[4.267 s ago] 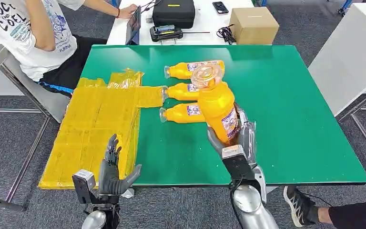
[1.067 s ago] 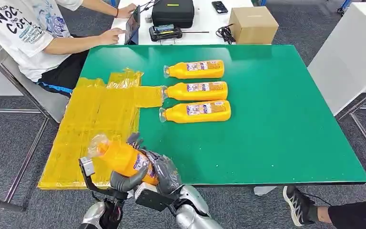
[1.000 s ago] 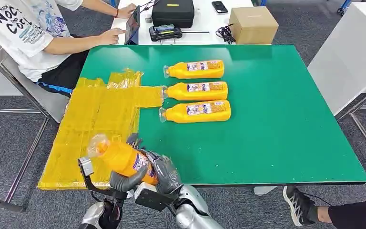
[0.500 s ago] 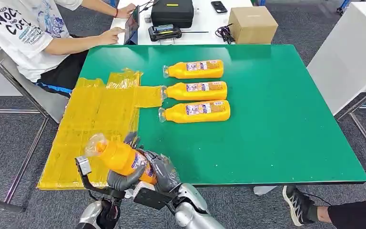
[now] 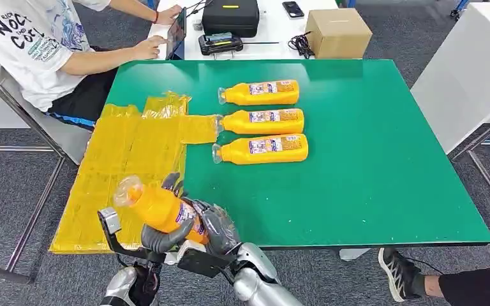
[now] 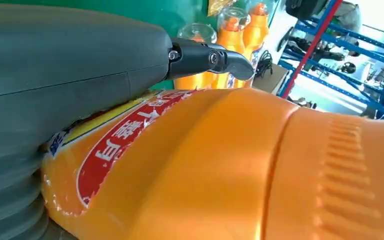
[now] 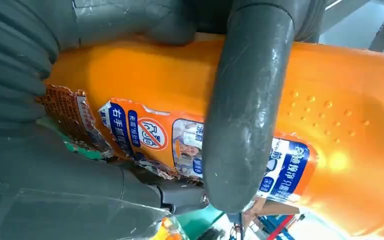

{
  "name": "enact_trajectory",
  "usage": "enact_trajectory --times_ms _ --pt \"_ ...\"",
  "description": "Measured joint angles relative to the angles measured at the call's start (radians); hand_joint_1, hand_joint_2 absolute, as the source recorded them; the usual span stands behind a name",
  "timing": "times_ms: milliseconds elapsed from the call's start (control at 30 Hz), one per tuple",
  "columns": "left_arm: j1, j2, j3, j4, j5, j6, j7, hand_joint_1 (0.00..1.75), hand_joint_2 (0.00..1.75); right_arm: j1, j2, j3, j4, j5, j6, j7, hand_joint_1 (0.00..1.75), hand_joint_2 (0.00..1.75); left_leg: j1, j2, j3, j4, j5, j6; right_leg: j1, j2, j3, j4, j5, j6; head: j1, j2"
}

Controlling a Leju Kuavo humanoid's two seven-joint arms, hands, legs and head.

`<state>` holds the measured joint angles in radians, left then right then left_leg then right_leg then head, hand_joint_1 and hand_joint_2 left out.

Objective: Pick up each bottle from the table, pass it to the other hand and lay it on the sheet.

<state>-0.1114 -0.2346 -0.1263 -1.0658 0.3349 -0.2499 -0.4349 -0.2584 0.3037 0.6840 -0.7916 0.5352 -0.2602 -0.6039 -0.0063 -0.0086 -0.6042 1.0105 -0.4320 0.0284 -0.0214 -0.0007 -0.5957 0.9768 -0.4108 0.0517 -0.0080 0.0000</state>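
Observation:
An orange bottle [image 5: 156, 207] with a clear cap hangs tilted over the near right corner of the yellow sheet [image 5: 124, 159], cap pointing left. My left hand [image 5: 159, 236] wraps it from below, and my right hand [image 5: 219, 228] grips its base end. Up close, the left hand [image 6: 70, 65] lies against the bottle [image 6: 240, 165], and has its thumb across the bottle's label [image 7: 340, 130]. Three more orange bottles lie side by side on the green table [image 5: 370, 159]: far [image 5: 258, 93], middle [image 5: 261, 120] and near [image 5: 261, 149].
A person [image 5: 44, 44] sits at the table's far left corner, a hand on a tablet. Behind the table stand a black case [image 5: 233, 16] and a cardboard box [image 5: 339, 32]. A white cabinet [image 5: 472, 70] is at the right, and a shoe [image 5: 399, 274] on the floor.
My right hand carried the bottle from the table's middle to the left hand at the near left. In the last half second both hands and the bottle rose slightly.

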Motion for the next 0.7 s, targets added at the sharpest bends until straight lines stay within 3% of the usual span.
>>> enact_trajectory --times_ms 700 --pt "0.0 0.0 0.005 -0.002 -0.001 0.016 -0.003 0.0 1.75 -0.01 0.005 0.0 0.016 0.003 0.009 0.01 1.75 1.75 0.0 0.0 0.0 0.0 0.0 0.0 0.0 0.0 0.0 0.0 0.0 0.0 0.0 0.0"
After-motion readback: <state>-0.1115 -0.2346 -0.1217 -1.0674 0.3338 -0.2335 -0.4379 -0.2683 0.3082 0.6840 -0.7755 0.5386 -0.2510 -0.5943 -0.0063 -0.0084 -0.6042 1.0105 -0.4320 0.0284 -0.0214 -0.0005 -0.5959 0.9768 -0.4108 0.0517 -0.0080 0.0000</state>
